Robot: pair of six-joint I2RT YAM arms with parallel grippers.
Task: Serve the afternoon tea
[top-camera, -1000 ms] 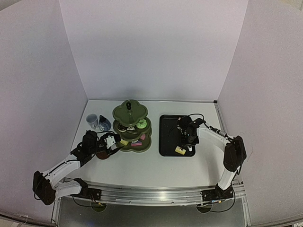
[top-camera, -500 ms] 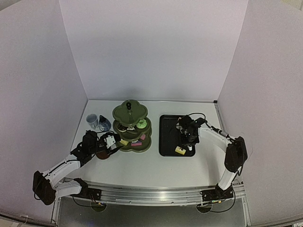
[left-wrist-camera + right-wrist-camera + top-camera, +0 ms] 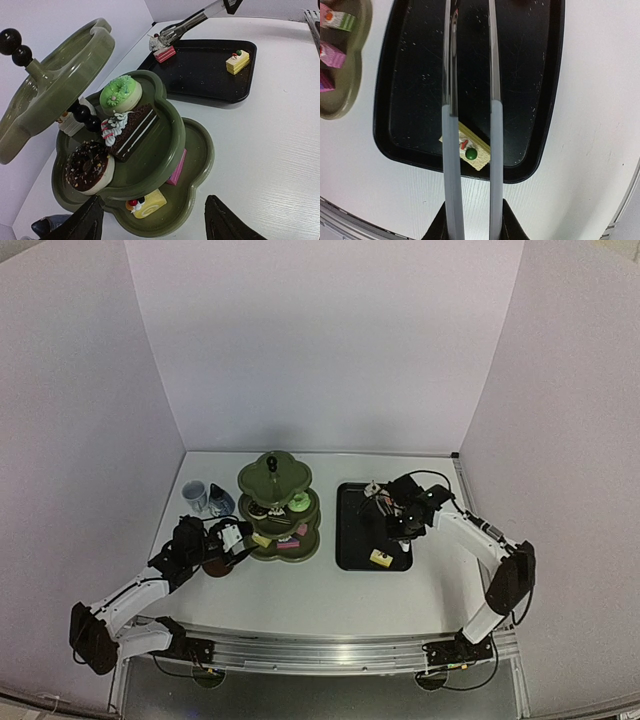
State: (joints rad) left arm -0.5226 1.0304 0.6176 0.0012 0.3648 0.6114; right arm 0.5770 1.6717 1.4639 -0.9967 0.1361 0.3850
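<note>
The olive-green three-tier stand (image 3: 278, 510) (image 3: 150, 150) carries a green doughnut (image 3: 121, 93), a chocolate slice (image 3: 131, 131) and a brown doughnut (image 3: 89, 166) on its middle tier. A yellow roll (image 3: 146, 204) and a pink cake (image 3: 176, 170) lie on the bottom tier. My left gripper (image 3: 238, 538) (image 3: 155, 225) stands open at the stand's near-left rim. My right gripper (image 3: 403, 525) (image 3: 472, 210) is shut on the white tongs (image 3: 451, 150). Their tips pinch a pink cake (image 3: 165, 53) over the tray's far-left corner. A yellow cake (image 3: 380, 558) (image 3: 470, 149) lies on the tray.
The black tray (image 3: 350, 530) (image 3: 535, 100) lies right of the stand. A pale cup (image 3: 193, 495) and a dark-blue pot (image 3: 220, 503) stand at the back left. A dark round saucer (image 3: 216, 568) sits under my left wrist. White walls close in three sides.
My right gripper has risen and drawn back to the right, and the tongs have lifted the pink cake off the tray. The left arm has stayed put.
</note>
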